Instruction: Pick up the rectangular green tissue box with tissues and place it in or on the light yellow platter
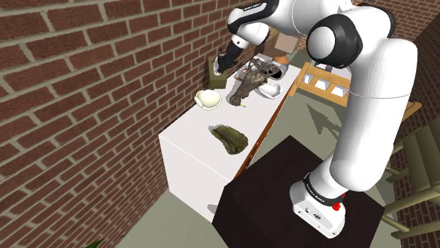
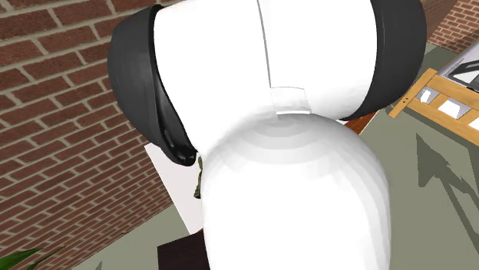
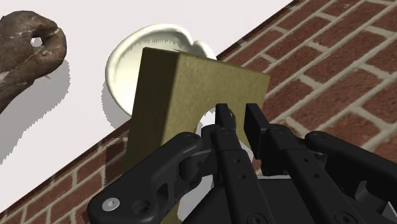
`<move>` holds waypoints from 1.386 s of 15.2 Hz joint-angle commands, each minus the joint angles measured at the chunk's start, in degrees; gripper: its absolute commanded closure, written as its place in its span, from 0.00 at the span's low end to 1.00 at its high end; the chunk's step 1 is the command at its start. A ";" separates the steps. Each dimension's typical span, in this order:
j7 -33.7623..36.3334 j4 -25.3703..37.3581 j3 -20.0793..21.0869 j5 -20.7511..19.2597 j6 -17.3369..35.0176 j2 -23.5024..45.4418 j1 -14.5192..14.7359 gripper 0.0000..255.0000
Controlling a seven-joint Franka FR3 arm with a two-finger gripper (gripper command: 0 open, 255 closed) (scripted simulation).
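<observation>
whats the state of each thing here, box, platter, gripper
tissue box, clasped at the edge of its opening, not yet on the platter
platter, resting on the table, empty as far as it shows
gripper, shut on the tissue box

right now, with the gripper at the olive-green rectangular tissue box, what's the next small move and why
Probably a short carry over to the platter. The black gripper seems shut on the olive-green rectangular tissue box at its opening. The box hangs close by the brick wall, and the pale yellow round platter lies just beyond it.
</observation>
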 commanded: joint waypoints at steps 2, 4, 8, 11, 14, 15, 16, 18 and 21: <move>3.48 11.27 0.47 -0.47 -4.22 6.35 -0.66 1.00; 5.93 19.44 0.87 -0.72 -7.06 11.08 -1.24 1.00; 6.15 22.11 1.21 -0.26 -6.78 13.94 -1.47 1.00; 5.30 21.21 1.50 0.27 -5.23 14.74 -1.49 1.00; 4.47 20.46 1.81 0.83 -3.74 15.64 -1.55 1.00; 4.20 20.25 1.92 1.02 -3.25 15.96 -1.57 1.00; 3.93 20.05 2.03 1.20 -2.77 16.29 -1.60 1.00; 3.38 19.70 2.26 1.58 -1.83 16.98 -1.67 1.00; 2.58 19.31 2.63 2.16 -0.47 18.08 -1.80 1.00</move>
